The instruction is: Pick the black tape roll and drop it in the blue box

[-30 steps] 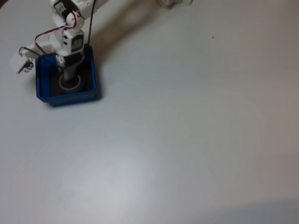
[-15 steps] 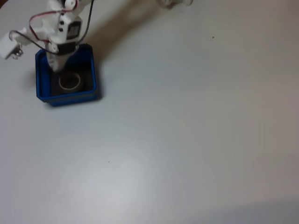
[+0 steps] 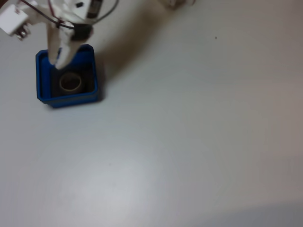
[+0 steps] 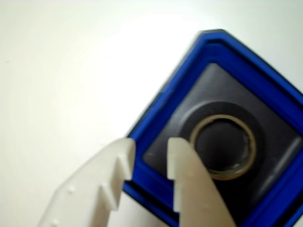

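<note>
In the fixed view, the arm [image 3: 64, 28] is smeared by motion blur and cut off by the top edge, and it hides the far rim of the box [image 3: 43, 92]. In the wrist view, the box [image 4: 156, 127] runs off the right and bottom edges, a white finger [image 4: 191, 189] covers part of its near rim, and the tape [image 4: 222, 146] is soft-focused.
</note>
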`<state>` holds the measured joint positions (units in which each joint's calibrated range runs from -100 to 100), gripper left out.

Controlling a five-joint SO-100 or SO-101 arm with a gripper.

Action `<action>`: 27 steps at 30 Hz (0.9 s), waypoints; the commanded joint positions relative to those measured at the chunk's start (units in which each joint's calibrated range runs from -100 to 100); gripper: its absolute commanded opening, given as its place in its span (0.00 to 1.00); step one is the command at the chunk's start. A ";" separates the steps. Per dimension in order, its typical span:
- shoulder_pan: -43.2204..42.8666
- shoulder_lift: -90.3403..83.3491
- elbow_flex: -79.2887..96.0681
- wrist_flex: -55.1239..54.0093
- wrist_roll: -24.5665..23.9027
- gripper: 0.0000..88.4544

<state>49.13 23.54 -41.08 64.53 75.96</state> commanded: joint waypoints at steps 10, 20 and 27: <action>-27.79 -4.64 -3.85 -0.51 0.47 0.01; -39.51 -4.48 -3.76 -0.42 0.39 0.01; -47.52 -2.97 -3.67 -0.18 0.39 0.01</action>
<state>3.81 23.12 -41.08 64.53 75.96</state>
